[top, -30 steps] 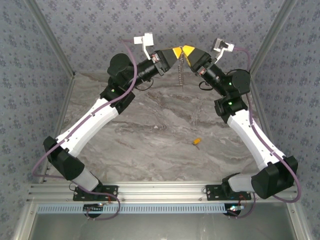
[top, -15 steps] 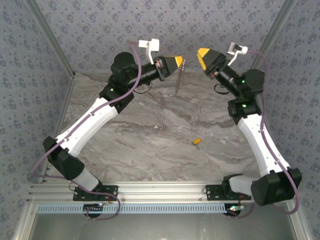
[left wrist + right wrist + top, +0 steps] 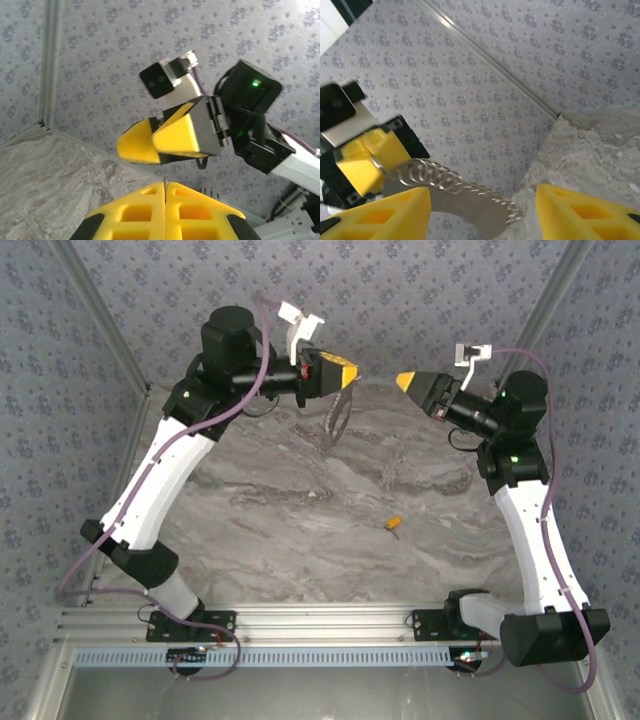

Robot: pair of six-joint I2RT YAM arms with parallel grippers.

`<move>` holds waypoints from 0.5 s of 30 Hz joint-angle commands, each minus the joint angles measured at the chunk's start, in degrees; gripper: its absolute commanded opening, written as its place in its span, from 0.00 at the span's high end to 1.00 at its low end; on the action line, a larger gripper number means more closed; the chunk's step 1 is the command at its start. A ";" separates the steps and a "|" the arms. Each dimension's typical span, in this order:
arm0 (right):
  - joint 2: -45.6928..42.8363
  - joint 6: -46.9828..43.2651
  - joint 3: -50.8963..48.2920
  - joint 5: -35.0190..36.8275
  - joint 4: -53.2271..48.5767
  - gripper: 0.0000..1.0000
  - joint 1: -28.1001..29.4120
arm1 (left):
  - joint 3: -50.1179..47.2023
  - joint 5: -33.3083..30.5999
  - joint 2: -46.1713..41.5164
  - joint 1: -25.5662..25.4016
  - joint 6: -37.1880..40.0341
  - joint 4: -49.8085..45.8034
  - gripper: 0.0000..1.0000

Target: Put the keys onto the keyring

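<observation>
- The left claw (image 3: pixel 347 370) is clenching the keyring (image 3: pixel 338 416) at its top, with its pads (image 3: pixel 200 212) pressing together on a thin metal sliver. The chain is slanting toward 7 o'clock, whereas a second ago it was hanging straight down.
- The right claw (image 3: pixel 407 380) is standing released and empty, its fingers (image 3: pixel 390 212) spread wide. It is sitting at 3 o'clock of the left one, apart from it now; a second ago the tips were meeting.
- The key (image 3: pixel 395 524) is lying on the marble table (image 3: pixel 300 530) at 5 o'clock of the chain, not having moved.
</observation>
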 commanded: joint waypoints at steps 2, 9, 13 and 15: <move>0.12 -3.03 2.88 -5.77 0.29 0.43 1.49 | 8.90 7.58 5.66 0.36 6.46 -14.39 1.00; 0.51 -2.89 4.38 -5.59 1.04 0.45 3.87 | 14.36 8.49 9.17 0.34 7.36 -17.21 1.00; 0.90 -2.70 4.47 -5.56 1.55 0.45 4.20 | 14.82 8.78 9.81 0.35 7.18 -17.16 1.00; 1.33 -2.70 4.39 -5.49 1.77 0.46 4.62 | 14.95 8.82 10.06 0.36 7.07 -17.22 1.00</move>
